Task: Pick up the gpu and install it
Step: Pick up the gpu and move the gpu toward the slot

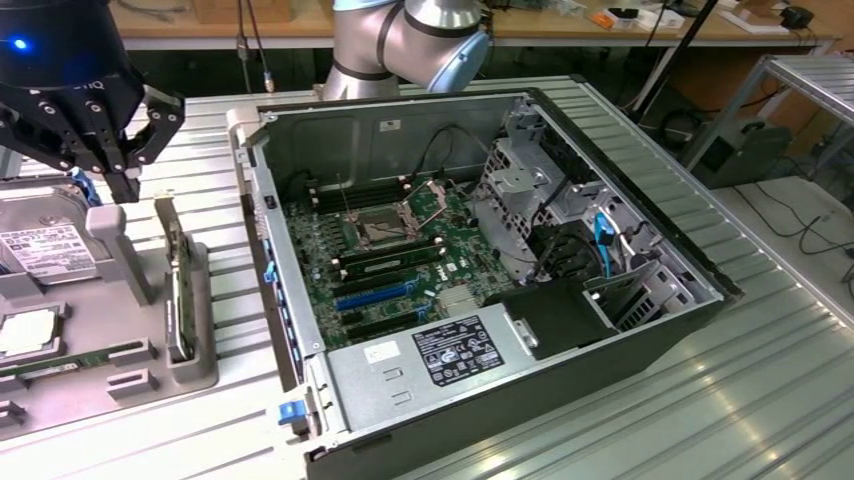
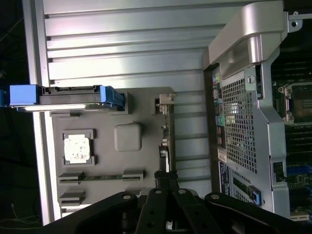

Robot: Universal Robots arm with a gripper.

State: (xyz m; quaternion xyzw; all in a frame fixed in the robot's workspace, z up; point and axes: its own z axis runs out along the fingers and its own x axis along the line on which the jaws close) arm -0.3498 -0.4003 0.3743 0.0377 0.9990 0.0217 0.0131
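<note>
ribbed aluminium table (image 1: pixel 747 400), boxy black case (image 1: pixel 387 120) open on it, green motherboard (image 1: pixel 387 250) bared. moulded grey tray (image 1: pixel 200 360) at the exterior view's left. matte black gripper (image 1: pixel 123 180) above it – jaws pressed together, grips nothing. thin flat gpu (image 1: pixel 175 300) upright on edge in a tray slot – below the gripper.

The hand (image 1: pixel 124 182) is held pointing downward at the exterior view's left, with its fingers closed together. The arm's (image 1: pixel 400 45) silver base joint is seen behind.
</note>
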